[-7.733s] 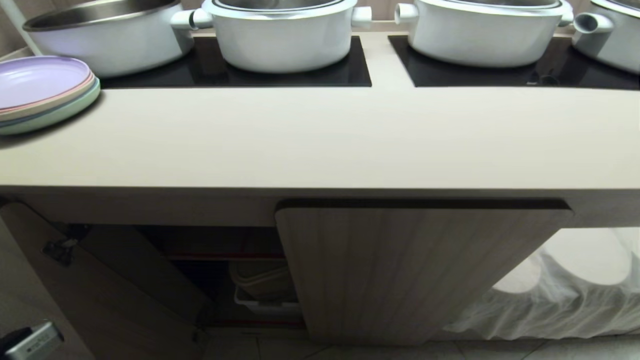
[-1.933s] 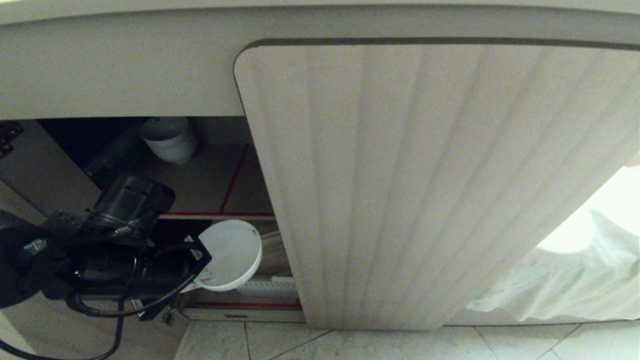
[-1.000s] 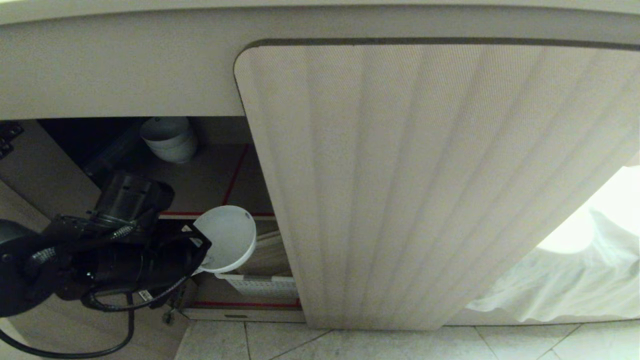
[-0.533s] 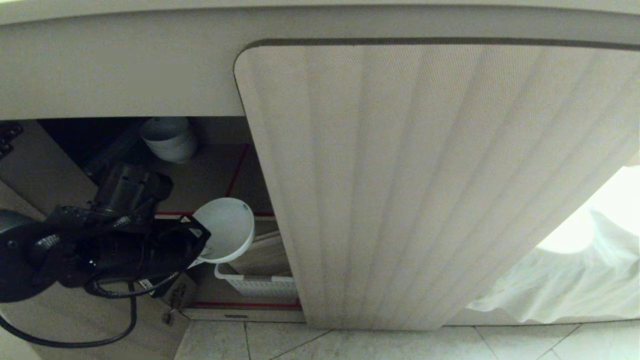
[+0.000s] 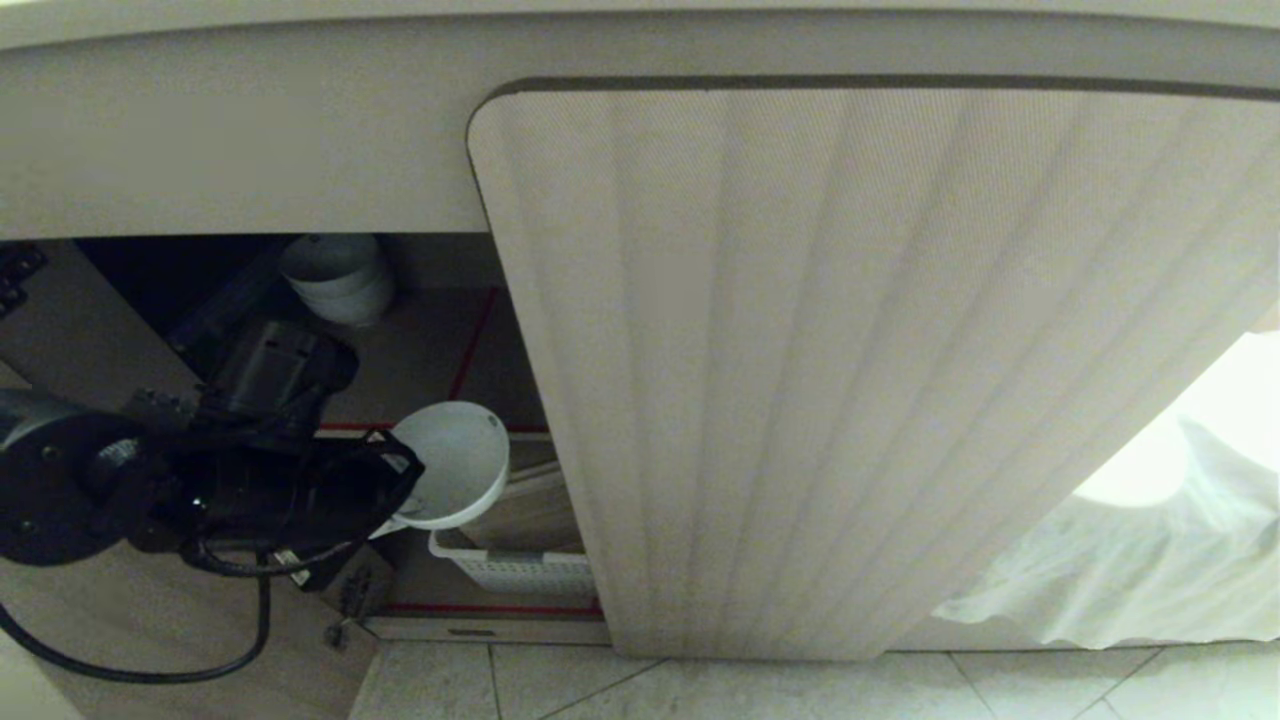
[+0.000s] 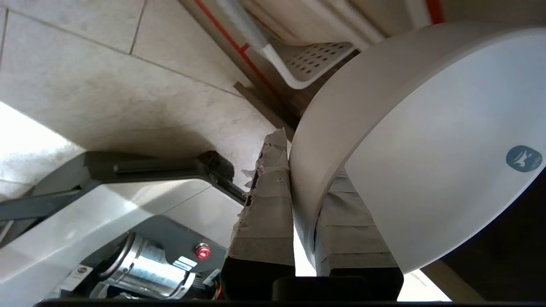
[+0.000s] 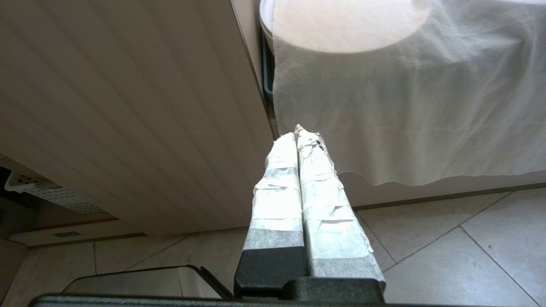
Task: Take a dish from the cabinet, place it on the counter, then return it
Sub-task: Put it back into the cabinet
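Dish (image 5: 455, 462) pinched at rim by left pincer (image 6: 303, 200), moved since a moment ago to red-taped shelf edge at cabinet (image 5: 850, 350) opening | still to reach table | right pincer (image 7: 297, 138) pressed together, idle

the head view is dim overall, with a warm grey cast. the open cabinet interior (image 5: 200, 270) is in deep shadow; detail there is lost. the white cloth (image 5: 1150, 540) at lower right is overexposed, lit from behind. straight edges bow near the frame borders. in the left wrist view, a blown-out patch of floor (image 6: 25, 140) sits beside a dark shadow band. the white bowl (image 6: 426, 170) close to the lens is soft. the right wrist view is bright and sharp.
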Controlling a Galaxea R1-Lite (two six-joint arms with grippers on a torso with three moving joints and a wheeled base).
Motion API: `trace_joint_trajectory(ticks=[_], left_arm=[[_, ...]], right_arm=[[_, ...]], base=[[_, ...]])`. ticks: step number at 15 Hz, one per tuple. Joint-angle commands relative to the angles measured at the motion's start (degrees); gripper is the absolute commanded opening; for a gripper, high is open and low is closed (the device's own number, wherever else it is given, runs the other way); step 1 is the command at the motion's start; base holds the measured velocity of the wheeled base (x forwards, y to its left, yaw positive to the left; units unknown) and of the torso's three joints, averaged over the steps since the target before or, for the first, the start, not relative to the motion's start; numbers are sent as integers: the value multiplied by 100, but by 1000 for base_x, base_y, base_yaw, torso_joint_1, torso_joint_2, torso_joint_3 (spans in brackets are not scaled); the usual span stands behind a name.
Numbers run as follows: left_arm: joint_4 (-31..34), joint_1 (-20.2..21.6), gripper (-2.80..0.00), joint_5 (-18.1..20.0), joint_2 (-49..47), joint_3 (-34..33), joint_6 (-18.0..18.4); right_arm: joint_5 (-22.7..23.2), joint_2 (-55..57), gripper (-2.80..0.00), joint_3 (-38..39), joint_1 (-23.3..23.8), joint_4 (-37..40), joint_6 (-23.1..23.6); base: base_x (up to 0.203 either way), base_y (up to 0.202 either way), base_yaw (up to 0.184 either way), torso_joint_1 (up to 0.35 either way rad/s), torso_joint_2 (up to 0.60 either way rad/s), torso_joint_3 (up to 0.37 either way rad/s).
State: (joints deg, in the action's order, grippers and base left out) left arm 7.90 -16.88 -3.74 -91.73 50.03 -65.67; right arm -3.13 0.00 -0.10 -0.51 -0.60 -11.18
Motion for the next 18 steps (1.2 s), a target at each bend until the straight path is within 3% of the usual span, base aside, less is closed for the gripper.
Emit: trace_joint_trajectory(ticks=[1, 8, 18], left_arm=[[63, 9, -280, -4, -83, 130, 10], [56, 324, -280, -21, -389, 515, 28], [-189, 411, -280, -4, -844, 900, -88]], right_arm=[[0, 0, -280, 1, -2, -2, -7], [-3, 0, -280, 1, -2, -2, -7], [-3, 0, -280, 1, -2, -2, -7]], base=[[0, 0, 0, 0, 0, 0], [0, 0, 0, 0, 0, 0], [0, 0, 0, 0, 0, 0]])
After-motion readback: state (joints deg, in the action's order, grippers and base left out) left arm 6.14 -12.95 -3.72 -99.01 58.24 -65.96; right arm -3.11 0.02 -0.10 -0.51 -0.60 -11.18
